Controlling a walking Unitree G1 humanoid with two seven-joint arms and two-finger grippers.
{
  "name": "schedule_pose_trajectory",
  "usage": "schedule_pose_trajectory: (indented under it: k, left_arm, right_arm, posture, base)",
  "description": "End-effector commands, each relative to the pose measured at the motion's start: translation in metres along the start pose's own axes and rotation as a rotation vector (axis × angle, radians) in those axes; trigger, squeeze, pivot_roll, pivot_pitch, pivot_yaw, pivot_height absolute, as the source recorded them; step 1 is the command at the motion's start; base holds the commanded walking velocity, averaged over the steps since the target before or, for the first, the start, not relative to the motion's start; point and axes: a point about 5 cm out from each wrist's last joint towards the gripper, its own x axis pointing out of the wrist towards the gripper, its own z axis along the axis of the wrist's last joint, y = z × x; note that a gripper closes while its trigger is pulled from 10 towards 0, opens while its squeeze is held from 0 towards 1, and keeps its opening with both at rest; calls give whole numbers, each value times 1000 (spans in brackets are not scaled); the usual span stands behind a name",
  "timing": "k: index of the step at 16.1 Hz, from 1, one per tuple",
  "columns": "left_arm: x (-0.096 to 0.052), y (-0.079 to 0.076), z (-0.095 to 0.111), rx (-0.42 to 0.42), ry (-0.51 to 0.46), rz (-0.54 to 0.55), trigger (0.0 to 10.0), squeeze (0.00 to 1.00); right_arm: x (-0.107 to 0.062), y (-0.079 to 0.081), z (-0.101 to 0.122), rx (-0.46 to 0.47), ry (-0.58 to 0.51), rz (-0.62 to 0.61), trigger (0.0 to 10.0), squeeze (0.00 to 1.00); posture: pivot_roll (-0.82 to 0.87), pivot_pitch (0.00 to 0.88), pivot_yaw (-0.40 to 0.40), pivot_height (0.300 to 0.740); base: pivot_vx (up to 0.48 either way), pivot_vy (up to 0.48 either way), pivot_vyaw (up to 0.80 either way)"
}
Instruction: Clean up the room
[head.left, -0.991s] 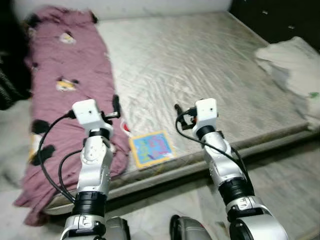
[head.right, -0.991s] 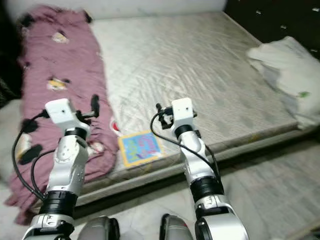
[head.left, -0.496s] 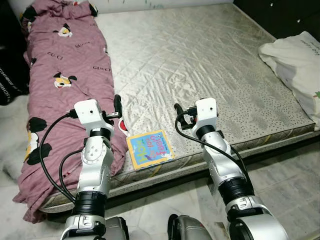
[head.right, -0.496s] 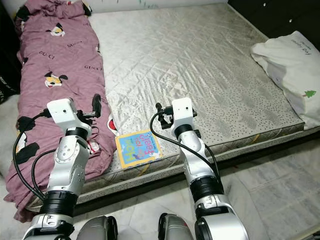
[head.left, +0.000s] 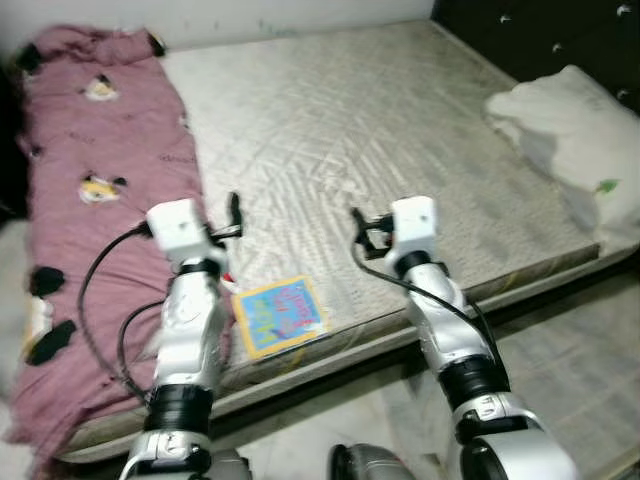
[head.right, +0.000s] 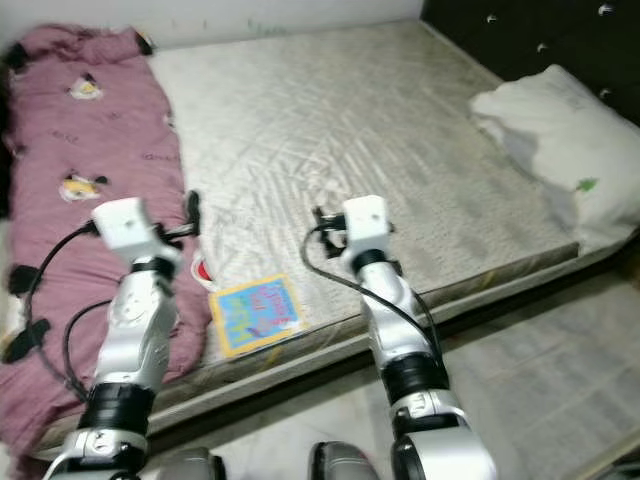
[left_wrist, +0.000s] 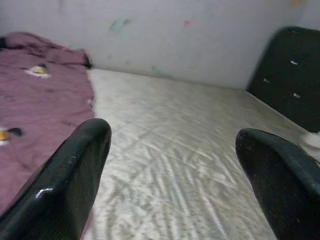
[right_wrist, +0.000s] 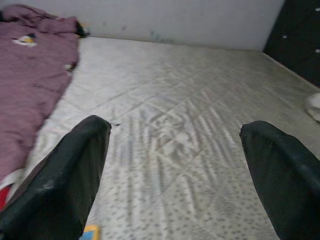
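Note:
A colourful children's book (head.left: 280, 315) lies flat at the near edge of the bare grey mattress (head.left: 380, 130), between my two arms. My left gripper (head.left: 233, 212) hovers above the border of the purple cartoon-print blanket (head.left: 90, 190) and the mattress, just behind the book. It is open with nothing between its fingers (left_wrist: 75, 170). My right gripper (head.left: 357, 226) hangs over the mattress to the right of the book, also open and empty, its fingers (right_wrist: 80, 165) spread wide.
A white pillow (head.left: 565, 130) lies at the mattress's right edge, against dark furniture (head.left: 560, 40). A small red and white item (head.right: 200, 270) peeks out beside the blanket. Tiled floor (head.left: 590, 350) runs along the near side of the bed.
The camera has shifted, so the bed sits further left and the picture is blurred. Both arms hold the same pose, and the book lies where it was.

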Motion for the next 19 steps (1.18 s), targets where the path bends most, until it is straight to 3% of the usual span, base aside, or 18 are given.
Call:
schedule_pose_trajectory:
  k: [1, 11, 14, 16, 18, 19]
  left_arm:
    - [0, 6, 0, 9, 6, 15, 10000, 0]
    - [1, 9, -4, 20, 39, 57, 10000, 0]
    - [-1, 10, -9, 40, 95, 70, 10000, 0]
    - [-5, 12, -8, 51, 101, 66, 10000, 0]
    - [-26, 32, 1, 116, 50, 101, 10000, 0]
    - [-29, 36, 0, 131, 47, 107, 10000, 0]
  right_arm:
    - [1, 5, 0, 17, 5, 9, 10000, 0]
    - [2, 4, 2, 20, 0, 5, 10000, 0]
    - [-3, -12, 13, 38, -46, -56, 10000, 0]
    - [-8, -19, 16, 36, -60, -76, 10000, 0]
    - [-22, -27, 5, 17, -63, -84, 10000, 0]
    - [-23, -28, 3, 15, -60, -84, 10000, 0]
  posture:
    - [20, 90, -38, 740]
    - [21, 90, -39, 740]
    - [-1, 95, -23, 740]
    - [3, 94, -30, 740]
    - [39, 104, -24, 740]
    - [39, 104, -24, 740]
  base:
    - [0, 0, 0]
    - [0, 0, 0]
    - [0, 0, 0]
    - [0, 0, 0]
    - [0, 0, 0]
    - [0, 0, 0]
